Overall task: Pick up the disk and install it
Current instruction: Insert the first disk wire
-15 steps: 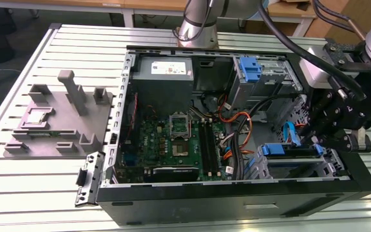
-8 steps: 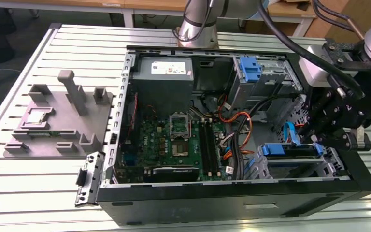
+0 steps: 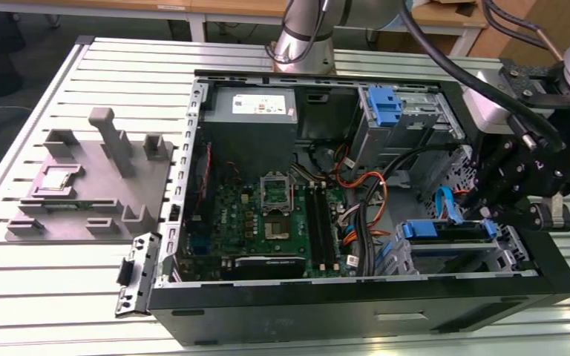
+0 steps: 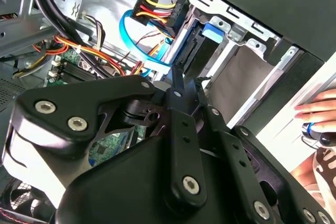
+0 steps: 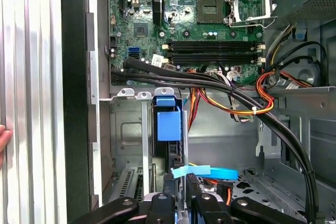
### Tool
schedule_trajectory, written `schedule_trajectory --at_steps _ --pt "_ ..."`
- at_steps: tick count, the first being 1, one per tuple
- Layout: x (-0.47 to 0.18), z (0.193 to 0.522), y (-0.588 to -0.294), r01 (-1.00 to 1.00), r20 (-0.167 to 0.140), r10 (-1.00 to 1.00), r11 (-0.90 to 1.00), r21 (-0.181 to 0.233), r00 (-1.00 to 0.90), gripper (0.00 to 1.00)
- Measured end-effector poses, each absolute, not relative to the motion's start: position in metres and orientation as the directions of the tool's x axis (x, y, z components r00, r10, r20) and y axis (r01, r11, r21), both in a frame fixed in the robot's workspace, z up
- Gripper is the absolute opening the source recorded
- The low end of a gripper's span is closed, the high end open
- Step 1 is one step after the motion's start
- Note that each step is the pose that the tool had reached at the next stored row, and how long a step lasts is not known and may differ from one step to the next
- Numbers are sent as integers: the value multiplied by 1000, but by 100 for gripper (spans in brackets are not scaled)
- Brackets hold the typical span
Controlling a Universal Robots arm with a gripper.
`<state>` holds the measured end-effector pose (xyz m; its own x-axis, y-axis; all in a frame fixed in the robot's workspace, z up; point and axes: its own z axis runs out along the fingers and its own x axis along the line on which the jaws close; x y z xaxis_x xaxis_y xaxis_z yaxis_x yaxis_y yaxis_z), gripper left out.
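Scene: an open computer case (image 3: 364,297) lies on a slatted counter (image 3: 57,297), its motherboard (image 3: 265,222) facing up.
Arm: it reaches in from the exterior view's right, and its black end effector (image 3: 485,210) hangs over the case's drive cage at the corner nearest the exterior view's right.
End effector state: the fingers are slightly open, with a small gap between them; in both wrist views the black linkages crowd the foreground, with the tips just at the blue bracket.
Disk: the disk (image 3: 445,231) sits in the lower drive cage, its blue bracket showing along the top edge just below the end effector; in the first wrist view it appears edge-on, a blue tab (image 5: 169,121) standing between the cage's metal walls; in the second wrist view its blue corner (image 4: 212,31) lies inside the silver cage.
Cables: a light blue cable (image 4: 137,51) and a red-yellow-black bundle (image 4: 155,10) run beside the disk.
Other bay: a blue-handled bay (image 3: 386,107) sits further back in the case.
Fixture: a grey fixture (image 3: 87,182) stands on the counter, beside the case.
Person: fingers (image 4: 317,111) rest outside the case wall.
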<state>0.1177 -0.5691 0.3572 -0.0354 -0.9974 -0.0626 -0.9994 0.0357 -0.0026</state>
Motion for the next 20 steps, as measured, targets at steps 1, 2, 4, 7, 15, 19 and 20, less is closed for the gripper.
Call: schedule_trajectory --at_steps 1,2,4,7,15,19,20 --pt "118 357 -569 -999 -63 -997 36 -3 -35 24" --pt "118 357 -569 -999 -63 -997 36 -3 -35 24" --pt "118 357 -569 -999 -63 -997 36 -3 -35 24" --pt "118 357 -569 -999 -63 -997 36 -3 -35 24" --pt "118 361 -569 -999 -63 -997 36 -3 -35 24" --pt "119 361 -569 -999 -63 -997 36 -3 -35 24" --pt "119 361 -569 -999 -63 -997 36 -3 -35 24"
